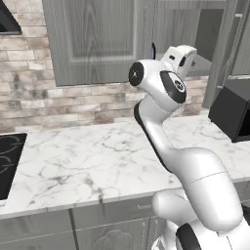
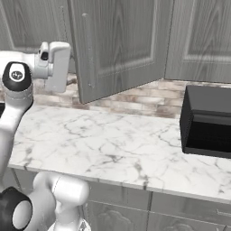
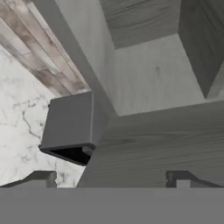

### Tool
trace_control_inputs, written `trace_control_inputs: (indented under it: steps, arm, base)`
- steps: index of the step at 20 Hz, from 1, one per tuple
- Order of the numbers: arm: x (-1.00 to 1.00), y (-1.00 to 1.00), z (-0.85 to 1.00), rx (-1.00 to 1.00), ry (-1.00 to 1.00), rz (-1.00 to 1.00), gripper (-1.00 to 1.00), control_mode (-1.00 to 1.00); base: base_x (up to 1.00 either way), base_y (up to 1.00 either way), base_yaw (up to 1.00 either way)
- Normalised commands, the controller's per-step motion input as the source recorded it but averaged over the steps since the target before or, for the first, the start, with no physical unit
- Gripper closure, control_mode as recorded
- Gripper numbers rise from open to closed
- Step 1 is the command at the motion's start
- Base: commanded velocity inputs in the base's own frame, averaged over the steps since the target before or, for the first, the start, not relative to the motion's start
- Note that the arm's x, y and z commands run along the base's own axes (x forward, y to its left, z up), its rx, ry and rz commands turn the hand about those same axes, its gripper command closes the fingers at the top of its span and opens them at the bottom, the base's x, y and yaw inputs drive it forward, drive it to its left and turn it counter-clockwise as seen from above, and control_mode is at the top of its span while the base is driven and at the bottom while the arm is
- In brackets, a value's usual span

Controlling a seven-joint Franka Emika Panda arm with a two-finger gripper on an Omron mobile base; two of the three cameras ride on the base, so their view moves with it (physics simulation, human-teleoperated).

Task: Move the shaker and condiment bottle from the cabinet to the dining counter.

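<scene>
From my seat I count one arm (image 1: pixel 161 127), raised high over one marble worktop (image 1: pixel 97 161), with its hand (image 2: pixel 54 63) lifted to the level of the cabinet (image 1: pixel 97 39). Through the hand camera I see two dark fingertips (image 3: pixel 41 178) standing far apart at the bottom edge, nothing between them; the pincer (image 3: pixel 111 179) is wide open and empty.

The cabinet has one door (image 2: pixel 119 45) swung out toward me in the right base view, and I count two more closed panel doors (image 2: pixel 203 40) beside it. The hand camera looks at an angle into the grey inside of the cabinet, past a wood-grain panel (image 3: pixel 153 148) close in front of the fingers. I cannot make out the shaker or the condiment bottle from here, so I cannot tell where they sit.

On the worktop stands one black box-like appliance (image 2: pixel 207 119), against the brick backsplash (image 1: pixel 49 97). One black cooktop (image 1: pixel 10 161) lies at the left end in the left base view.
</scene>
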Motion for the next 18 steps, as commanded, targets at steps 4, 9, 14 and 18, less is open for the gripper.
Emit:
trace_control_inputs:
  steps: [4, 9, 14, 18]
  arm:
    - [0.00, -0.69, 0.00, -0.16, 0.08, -0.11, -1.00, -1.00]
    - [-0.53, -0.94, 0.00, -0.11, 0.03, -0.12, -1.00, -1.00]
    - [-0.99, -1.00, 0.00, -0.02, 0.00, -0.15, -1.00, -1.00]
    - [-0.88, -1.00, -0.03, 0.00, -0.01, -0.13, -1.00, -1.00]
  base:
    - [0.00, 0.00, 0.00]
    - [0.00, 0.00, 0.00]
    - [0.00, 0.00, 0.00]
    - [0.00, 0.00, 0.00]
